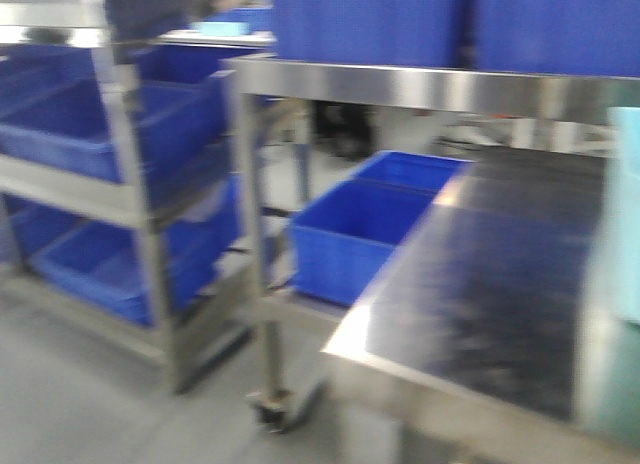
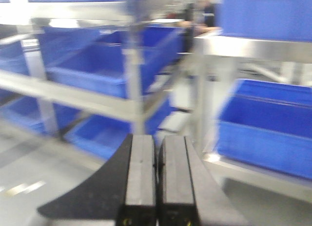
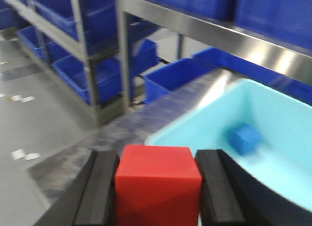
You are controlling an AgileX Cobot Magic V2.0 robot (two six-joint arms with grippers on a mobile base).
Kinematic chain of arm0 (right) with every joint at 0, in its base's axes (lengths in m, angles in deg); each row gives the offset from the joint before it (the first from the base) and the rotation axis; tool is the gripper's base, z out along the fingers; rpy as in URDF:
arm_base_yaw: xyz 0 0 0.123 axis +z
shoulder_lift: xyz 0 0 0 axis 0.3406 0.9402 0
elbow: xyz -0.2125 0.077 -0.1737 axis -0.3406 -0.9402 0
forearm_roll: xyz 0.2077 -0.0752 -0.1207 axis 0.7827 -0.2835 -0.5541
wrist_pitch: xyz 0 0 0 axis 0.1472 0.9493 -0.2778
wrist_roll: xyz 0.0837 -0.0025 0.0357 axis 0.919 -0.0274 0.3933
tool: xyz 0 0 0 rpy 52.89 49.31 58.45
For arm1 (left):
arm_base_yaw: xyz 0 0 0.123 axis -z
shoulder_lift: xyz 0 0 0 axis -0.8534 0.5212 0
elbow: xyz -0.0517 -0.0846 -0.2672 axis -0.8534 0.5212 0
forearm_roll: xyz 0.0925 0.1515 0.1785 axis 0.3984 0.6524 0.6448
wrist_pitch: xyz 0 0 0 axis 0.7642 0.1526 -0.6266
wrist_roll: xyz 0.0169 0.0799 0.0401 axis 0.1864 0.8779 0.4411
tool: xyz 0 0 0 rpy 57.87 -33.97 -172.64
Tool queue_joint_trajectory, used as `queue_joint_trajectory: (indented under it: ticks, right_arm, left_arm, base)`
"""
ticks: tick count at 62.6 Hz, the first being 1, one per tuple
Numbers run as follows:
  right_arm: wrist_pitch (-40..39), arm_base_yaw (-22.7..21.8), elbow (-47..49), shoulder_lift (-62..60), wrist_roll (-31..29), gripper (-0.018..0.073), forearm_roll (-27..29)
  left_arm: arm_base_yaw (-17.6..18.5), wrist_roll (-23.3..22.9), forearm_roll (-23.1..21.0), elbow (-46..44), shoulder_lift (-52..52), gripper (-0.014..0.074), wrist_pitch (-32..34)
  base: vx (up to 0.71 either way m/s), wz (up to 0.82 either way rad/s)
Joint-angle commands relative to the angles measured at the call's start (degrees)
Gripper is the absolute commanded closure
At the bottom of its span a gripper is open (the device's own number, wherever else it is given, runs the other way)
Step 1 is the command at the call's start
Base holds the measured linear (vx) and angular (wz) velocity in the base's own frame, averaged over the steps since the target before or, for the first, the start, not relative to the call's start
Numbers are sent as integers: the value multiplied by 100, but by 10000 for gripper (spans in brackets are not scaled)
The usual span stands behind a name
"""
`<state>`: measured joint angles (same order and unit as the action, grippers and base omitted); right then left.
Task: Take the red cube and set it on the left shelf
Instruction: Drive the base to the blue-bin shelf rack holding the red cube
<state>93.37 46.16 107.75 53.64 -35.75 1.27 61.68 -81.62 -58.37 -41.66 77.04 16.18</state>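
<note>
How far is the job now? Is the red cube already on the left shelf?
Not yet. Done: the pick, since the red cube sits clamped between the right gripper's fingers. In hand: the cube is in the grip, near the pale tub holding a blue cube. Left: bring it to the left shelf with the blue bins and release it. The left gripper is shut and empty.

Motion blur smears every view; only the red cube [image 3: 158, 184] looks crisp. Bright, even light glares off the shelf rail [image 1: 420, 89] and the tabletop's [image 1: 500, 284] left edge.
</note>
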Motion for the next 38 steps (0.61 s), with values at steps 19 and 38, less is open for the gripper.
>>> queue_joint_trajectory:
  ticks: [19, 38]
  right_arm:
    - [-455, -36, 139, 67, -28, 411, -147]
    - [-455, -36, 139, 67, -28, 411, -147]
  left_arm:
    - [40, -32, -50, 136, -84, 506, 441]
    - [40, -32, -50, 136, -84, 506, 441]
  base:
    - [-15, 87]
    - [-13, 79]
